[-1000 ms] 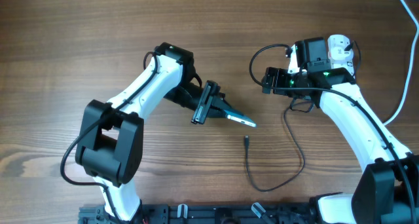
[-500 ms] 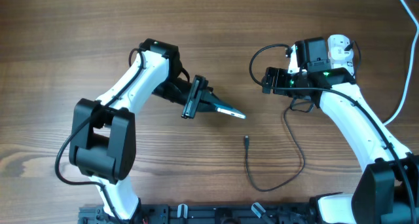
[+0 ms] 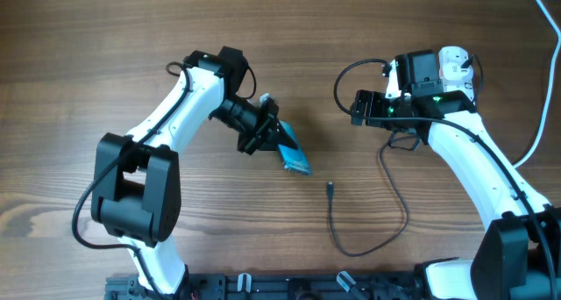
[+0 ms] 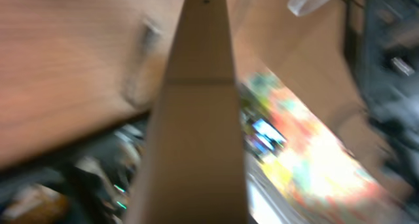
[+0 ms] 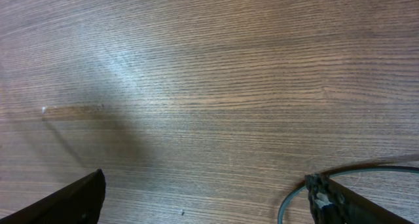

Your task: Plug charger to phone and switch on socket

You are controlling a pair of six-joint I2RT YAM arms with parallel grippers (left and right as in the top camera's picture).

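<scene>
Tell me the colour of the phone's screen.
Bright teal-cyan. The phone shows it best in the overhead view; the left wrist view is too blurred.

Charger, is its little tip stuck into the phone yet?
No, the charger tip lies on the table, apart from the phone.

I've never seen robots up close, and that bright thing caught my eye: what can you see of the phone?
The phone is a small flat rectangle with a bright teal-cyan face. The left arm's fingers are shut on its upper end, holding it tilted, its free end pointing toward the charger's tip, apart from it. Whether it touches the table cannot be told.
</scene>
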